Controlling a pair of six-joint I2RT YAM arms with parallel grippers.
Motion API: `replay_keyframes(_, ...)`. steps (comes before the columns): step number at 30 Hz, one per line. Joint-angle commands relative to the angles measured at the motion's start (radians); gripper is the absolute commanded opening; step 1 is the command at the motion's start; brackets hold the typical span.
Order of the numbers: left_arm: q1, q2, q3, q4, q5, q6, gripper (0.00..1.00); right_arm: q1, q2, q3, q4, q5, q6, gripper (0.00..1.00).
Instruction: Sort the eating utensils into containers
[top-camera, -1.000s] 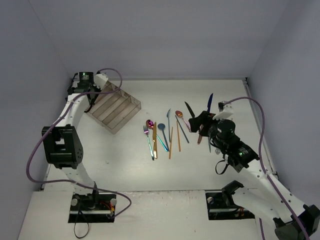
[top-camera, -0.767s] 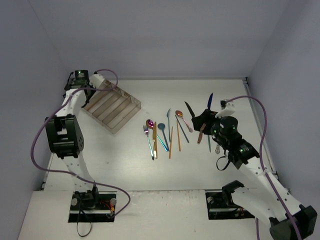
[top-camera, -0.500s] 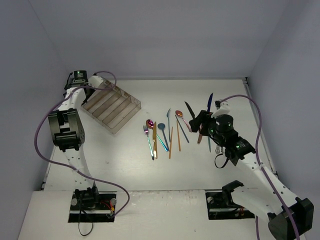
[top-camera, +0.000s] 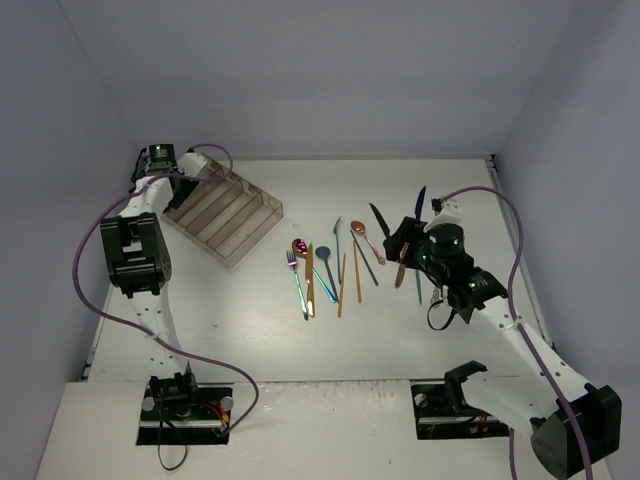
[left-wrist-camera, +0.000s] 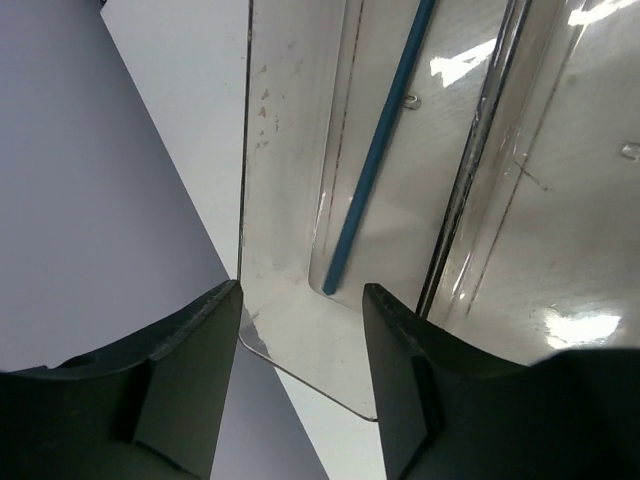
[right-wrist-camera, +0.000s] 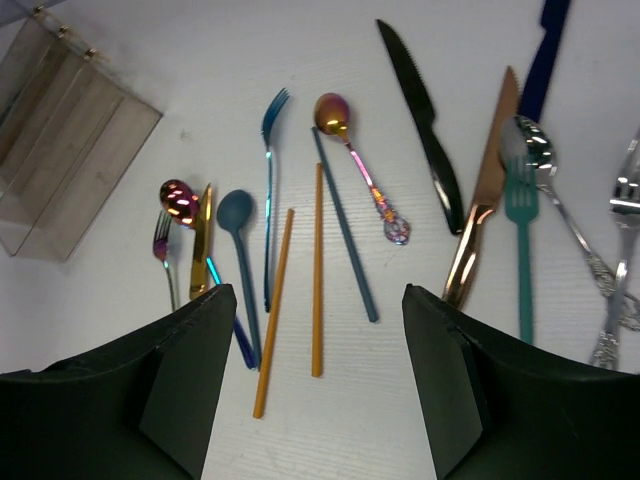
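left tool (left-wrist-camera: 300, 297) half open, empty, over tray (left-wrist-camera: 285, 150) | right tool (right-wrist-camera: 318, 297) wide open, empty

Clear divided tray (top-camera: 225, 220) sits far left, angled, one blue chopstick (left-wrist-camera: 380, 150) lying along a compartment. Colourful utensils (top-camera: 310, 280) lie flat, roughly parallel, centre and right.

Bright, even overhead light; table (top-camera: 250, 330) near white, walls (top-camera: 300, 70) dimmer and bluish. Shadows are faint and soft. Left wrist: glare patches on the clear tray (left-wrist-camera: 290, 150) at 1 and 4 o'clock. Wrist-view fingers (right-wrist-camera: 190, 380) dark and soft-edged; utensils (right-wrist-camera: 318, 270) sharp.
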Motion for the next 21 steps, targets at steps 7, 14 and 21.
replay_keyframes(7,-0.036,-0.369,0.020,0.070,0.111,-0.460,0.56,-0.179,0.100,0.121,-0.172,0.321,0.022,0.62)
replay_keyframes(14,-0.203,-0.696,-0.187,0.047,0.121,-0.802,0.71,-0.348,0.213,0.098,-0.199,0.280,0.156,0.60)
replay_keyframes(21,-0.359,-0.934,-0.434,-0.027,0.156,-0.907,0.81,-0.422,0.366,0.130,-0.197,0.298,0.207,0.55)
